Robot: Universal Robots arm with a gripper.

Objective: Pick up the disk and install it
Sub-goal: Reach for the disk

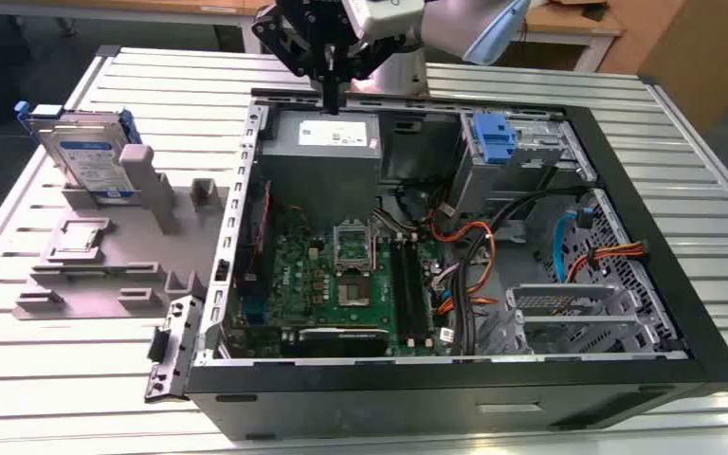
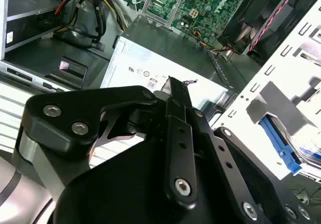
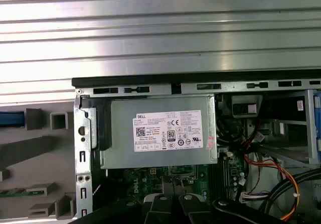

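gripper [image 1: 330, 100]: hangs over the far rim of the open computer case [image 1: 465, 403], directly above the power-supply box [image 1: 326, 142]; the fingers are drawn together and have hold of nothing.
disk [image 1: 90, 156]: stands on edge in the grey holder [image 1: 99, 275], outside the case toward the exterior view's left; its label faces outward and blue rails run along its edges. It is well apart from the gripper.
grey holder: a moulded fixture lying on the slatted metal table [image 1: 61, 379], just beside the case wall; its other slots hold a memory stick and a square processor chip.
computer case: lies on its side with the panel off, showing the motherboard [image 1: 338, 275] and bundles of orange, black and blue cables.
blue bracket [image 1: 495, 137]: sits at the far drive bay, beyond the power-supply box toward the exterior view's right, with no drive in it.
progress: judged to be at the very start. The disk is not yet grasped and rests untouched in its holder, so both the pick-up and the installation into the case remain to be done.
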